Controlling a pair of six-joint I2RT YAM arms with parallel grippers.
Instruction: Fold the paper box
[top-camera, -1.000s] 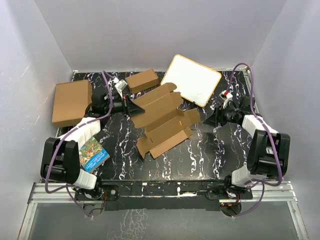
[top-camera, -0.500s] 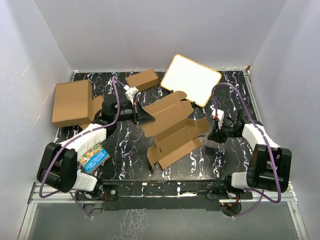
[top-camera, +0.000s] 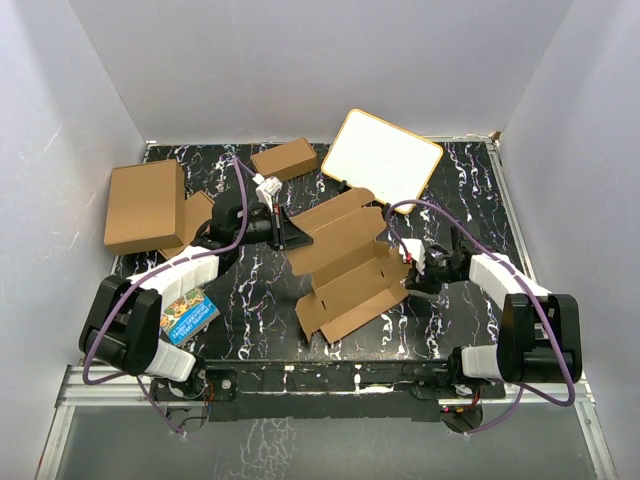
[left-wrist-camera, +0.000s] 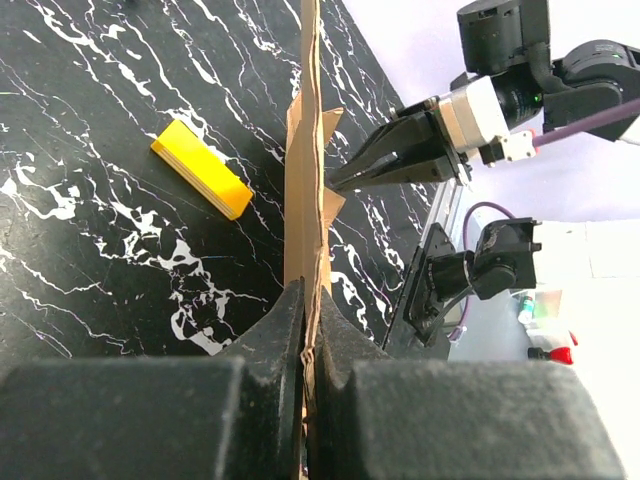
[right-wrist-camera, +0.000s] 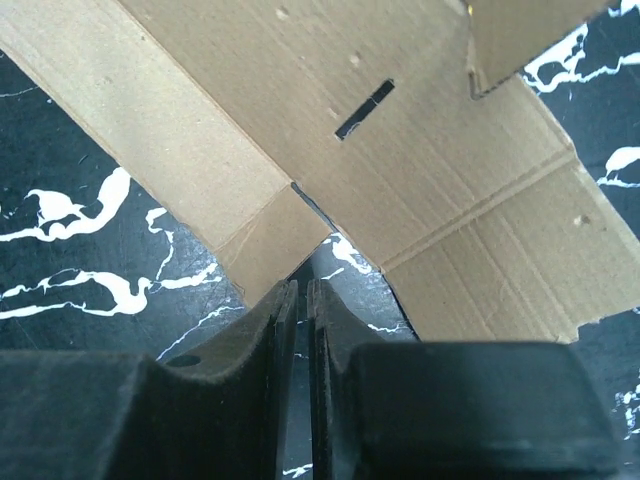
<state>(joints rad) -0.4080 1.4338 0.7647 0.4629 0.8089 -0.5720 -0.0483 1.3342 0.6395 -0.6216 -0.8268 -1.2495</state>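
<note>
Left gripper (top-camera: 298, 240) is clamped on the far-left edge of the paper box (top-camera: 345, 265), which lies unfolded in the middle of the table (top-camera: 440, 330). Right gripper (top-camera: 410, 280) meets its right flap with jaws almost together; whether card sits between them is unclear. Bare tabletop lies nearer the arms, while the white board (top-camera: 385, 160) sits just beside the far flap. Only the left wrist view shows a small yellow block (left-wrist-camera: 200, 168) beside the card.

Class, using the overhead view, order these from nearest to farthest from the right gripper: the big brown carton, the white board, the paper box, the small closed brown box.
Measured from the right gripper:
1. paper box: at its fingertips, mid-table.
2. white board: beyond it, at the back.
3. small closed brown box: at the back, left of centre.
4. big brown carton: far left edge.
</note>
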